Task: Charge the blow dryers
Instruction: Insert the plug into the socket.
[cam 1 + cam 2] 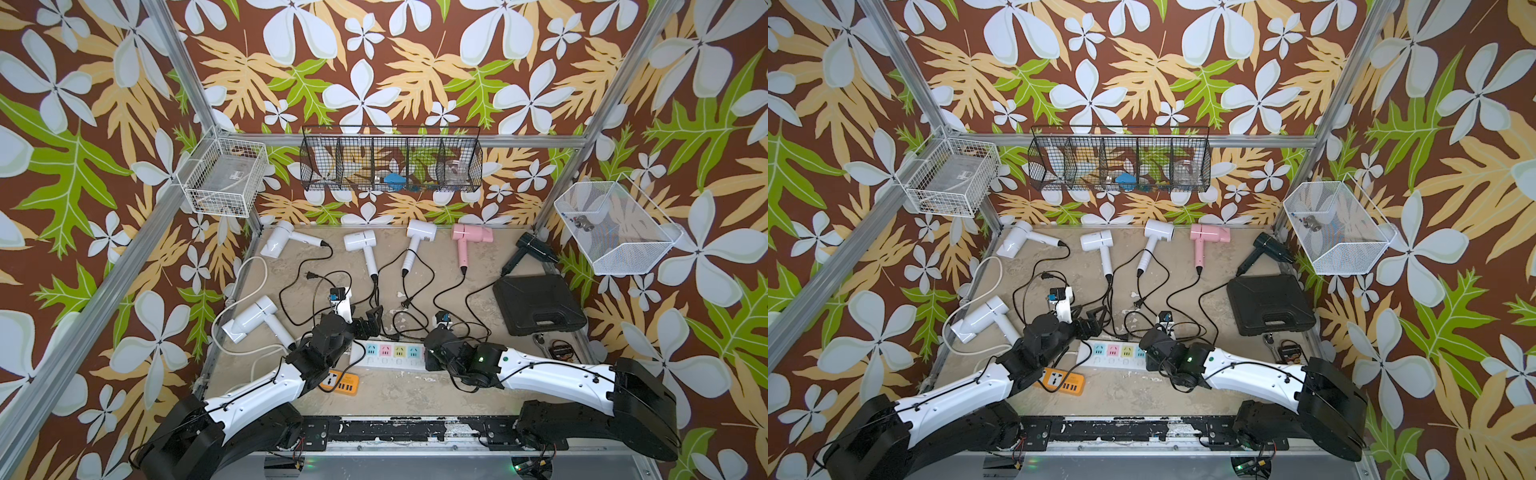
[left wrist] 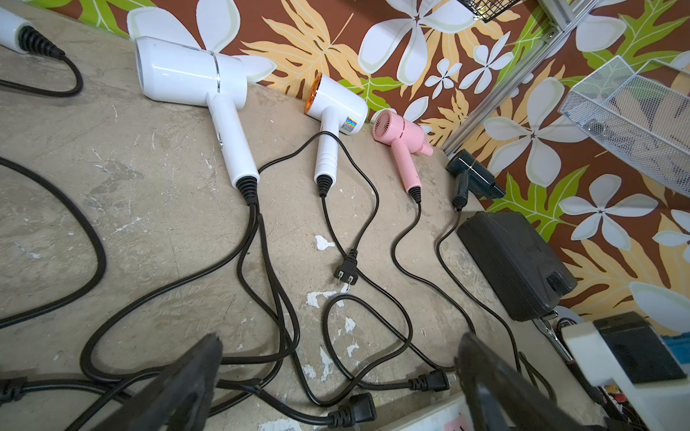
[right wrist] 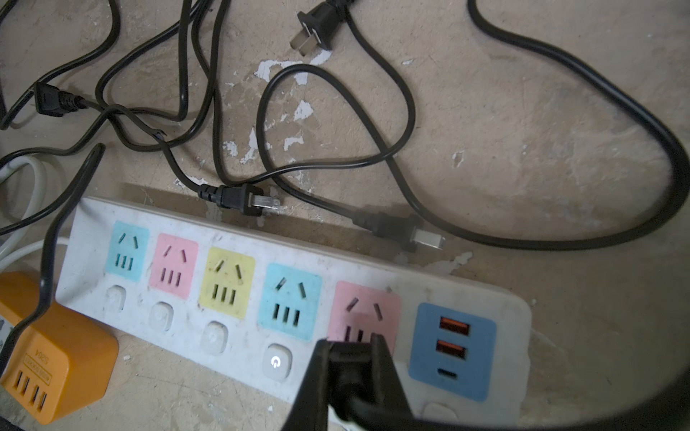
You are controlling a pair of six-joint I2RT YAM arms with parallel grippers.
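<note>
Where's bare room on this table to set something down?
Barest: the table's front patch, bordered by the white power strip, the orange power strip and the right arm. Crowded: the cord tangle behind that white strip.

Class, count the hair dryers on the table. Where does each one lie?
6. Along the back wall, left to right: first white dryer, second white dryer, third white dryer, pink dryer, black dryer. The fourth white dryer lies nearer, by the left edge. None seems hidden.
</note>
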